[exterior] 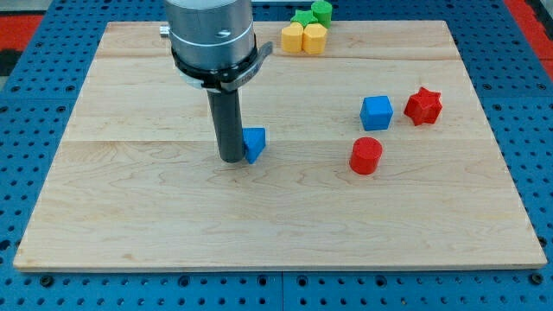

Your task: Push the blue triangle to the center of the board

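The blue triangle (255, 144) lies on the wooden board (276, 216), a little left of the board's middle. My tip (232, 159) stands right against the triangle's left side, touching it or nearly so. The rod rises from there to the arm's grey body at the view's top, which hides part of the board behind it.
A blue cube (376, 112), a red star-shaped block (423, 105) and a red cylinder (365, 155) sit at the right. Two yellow blocks (304, 38) and two green blocks (313, 14) cluster at the board's top edge.
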Motion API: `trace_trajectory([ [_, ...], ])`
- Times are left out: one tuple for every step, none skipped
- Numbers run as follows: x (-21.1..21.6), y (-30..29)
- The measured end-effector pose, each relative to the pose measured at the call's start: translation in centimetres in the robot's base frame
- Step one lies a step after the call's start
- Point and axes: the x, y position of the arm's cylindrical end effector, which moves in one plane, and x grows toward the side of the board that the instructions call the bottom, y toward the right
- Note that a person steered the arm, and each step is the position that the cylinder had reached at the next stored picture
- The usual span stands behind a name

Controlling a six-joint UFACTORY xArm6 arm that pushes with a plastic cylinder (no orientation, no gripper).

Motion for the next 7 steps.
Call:
trace_trajectory([
  [-0.1,2.3],
  [-0.1,6.7],
  [-0.9,9.7],
  [-1.7,9.7],
  [-1.7,9.7],
  [-1.1,7.8],
  [-1.1,5.0],
])
